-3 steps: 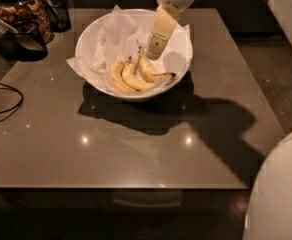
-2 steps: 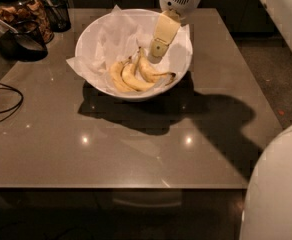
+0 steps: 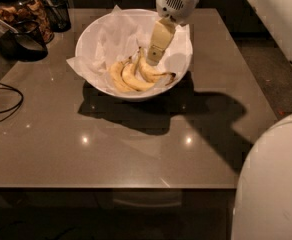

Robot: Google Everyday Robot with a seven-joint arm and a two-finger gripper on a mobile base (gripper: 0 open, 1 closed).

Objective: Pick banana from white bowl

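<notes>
The white bowl (image 3: 93, 39), lined with crumpled white paper, stands at the far middle of the table. Three bananas lie in its front part. The banana (image 3: 153, 74) of the task is the right one: strongly curved, with brown streaks and a dark tip pointing right. Two shorter, cleaner bananas (image 3: 125, 77) lie to its left. My gripper (image 3: 153, 60) reaches down into the bowl from the far right. Its cream tip sits just above the stem end of the banana. I cannot tell whether it touches the banana.
A dark glass jar (image 3: 23, 11) with snacks, a black scoop-like holder (image 3: 21, 39) and a dark cup (image 3: 56, 6) stand at the far left. A black cable (image 3: 3, 101) lies at the left edge. My white body (image 3: 273, 184) fills the near right.
The gripper has shifted slightly sideways and come a little lower toward the bananas. The bananas and bowl have not moved.
</notes>
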